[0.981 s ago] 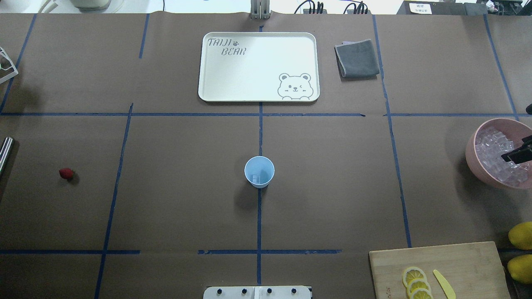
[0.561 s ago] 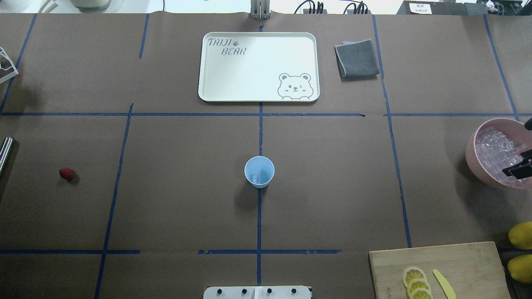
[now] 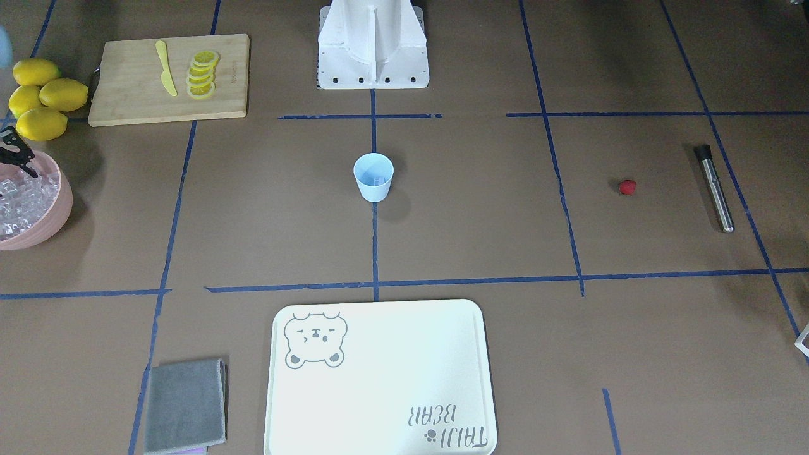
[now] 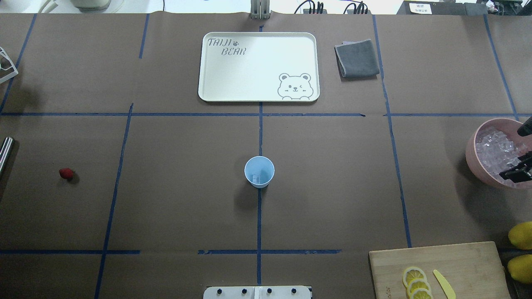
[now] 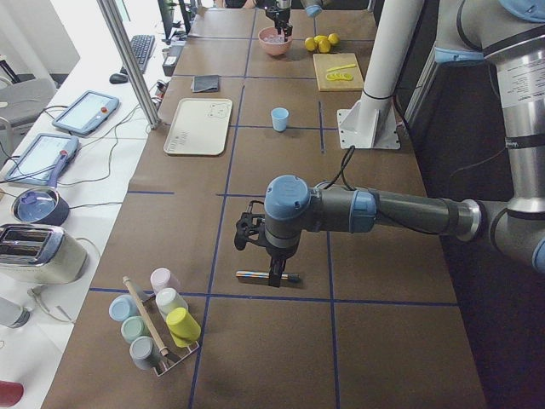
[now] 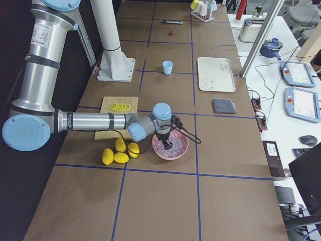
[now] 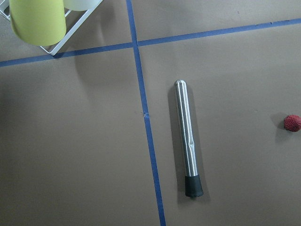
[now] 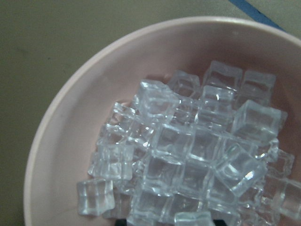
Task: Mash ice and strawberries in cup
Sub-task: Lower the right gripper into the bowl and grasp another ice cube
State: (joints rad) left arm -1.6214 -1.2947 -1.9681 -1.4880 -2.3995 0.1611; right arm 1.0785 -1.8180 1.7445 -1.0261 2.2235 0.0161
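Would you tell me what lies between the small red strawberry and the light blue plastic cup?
Only bare brown paper crossed by one blue tape line separates the small red strawberry and the light blue plastic cup, as the overhead view shows.

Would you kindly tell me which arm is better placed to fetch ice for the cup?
Right: the right gripper hangs over the pink bowl of ice, while the left gripper is far off, above the metal muddler.

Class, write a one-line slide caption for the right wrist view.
Pink bowl heaped with clear ice, seen close from above.
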